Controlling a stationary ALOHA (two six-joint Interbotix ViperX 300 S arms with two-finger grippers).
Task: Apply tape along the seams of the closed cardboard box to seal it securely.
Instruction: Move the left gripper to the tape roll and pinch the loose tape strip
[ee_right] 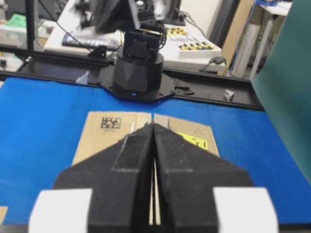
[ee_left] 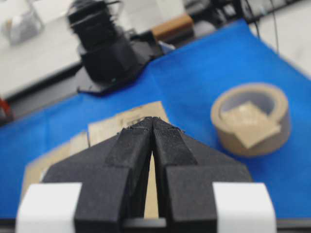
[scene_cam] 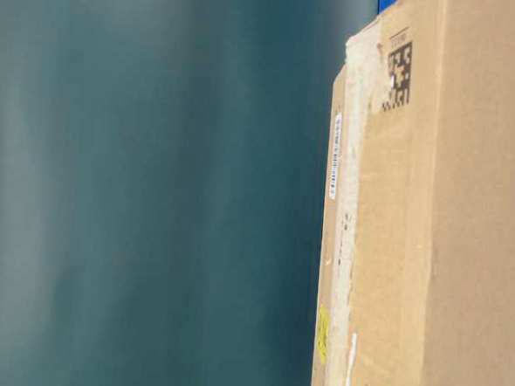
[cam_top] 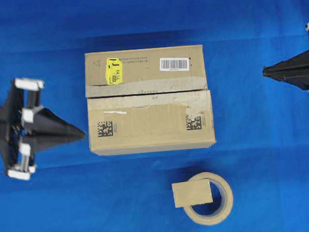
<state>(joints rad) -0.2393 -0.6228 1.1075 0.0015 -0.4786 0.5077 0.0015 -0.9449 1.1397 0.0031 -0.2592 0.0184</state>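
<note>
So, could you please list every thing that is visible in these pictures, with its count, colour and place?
cardboard box: one, brown, middle of the table.
seam: one, dark gap, across the box top between the flaps, edged by grey torn strips.
yellow sticker: one, on the far flap.
barcode label: one, white, far flap.
printed codes: two, black, near flap.
tape roll: one, beige, in front of the box.
cardboard piece: one, tan, lying on the roll.
table cover: blue.
left hand: black, shut, left of the box.
right hand: black, shut, right of the box.
</note>
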